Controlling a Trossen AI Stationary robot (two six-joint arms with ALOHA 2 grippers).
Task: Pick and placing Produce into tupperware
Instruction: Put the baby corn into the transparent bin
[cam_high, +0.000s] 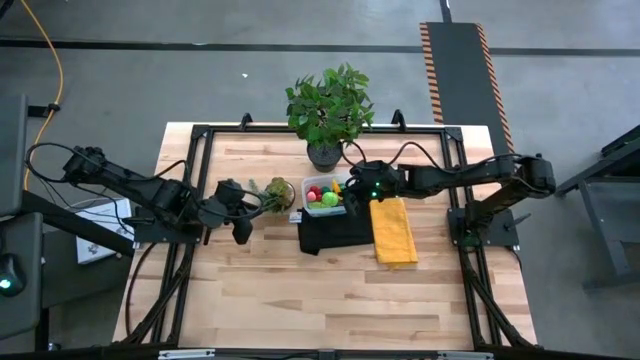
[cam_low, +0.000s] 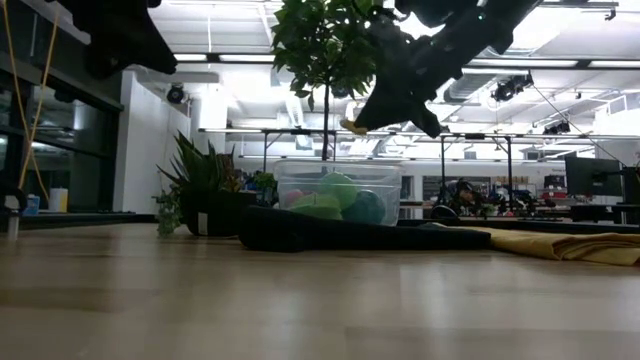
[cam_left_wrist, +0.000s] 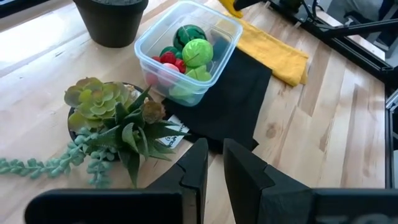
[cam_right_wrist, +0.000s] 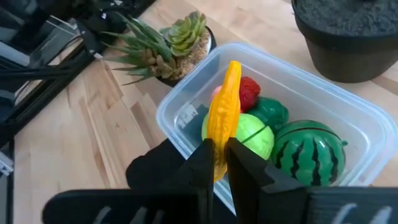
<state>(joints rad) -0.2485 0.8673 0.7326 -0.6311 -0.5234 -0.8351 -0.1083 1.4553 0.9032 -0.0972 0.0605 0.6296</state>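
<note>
one yellow piece (cam_right_wrist: 224, 118) is left outside the tupperware (cam_right_wrist: 186, 106), pinched by one end between the closed fingers of the right gripper (cam_right_wrist: 219, 163) and held above the box. holding it by one end keeps the fingers clear of the walls, so it can go down lengthwise, which suits a long thin piece.

the box sits on a black cloth (cam_left_wrist: 239, 99), beside a yellow cloth (cam_left_wrist: 273, 53), between the small plant (cam_left_wrist: 115, 121) and the big pot (cam_right_wrist: 345, 37). in it lie a striped melon (cam_right_wrist: 309, 152), a light green piece (cam_right_wrist: 249, 134), a red berry (cam_right_wrist: 249, 93) and a darker green piece (cam_right_wrist: 268, 112). the free room seems to be by the melon, on the big pot's side.

in the high view the right gripper (cam_high: 358, 185) reaches in over the box from the right. the left gripper (cam_high: 243, 228) waits over the table past the small plant, well apart from the box, with its fingers nearly together and nothing between them; parked there it stays out of the way.

by my reckoning the task is almost done: lower, let go, lift off. the risk is the piece resting on the rim or on the pile and tipping out onto the cloth.
</note>
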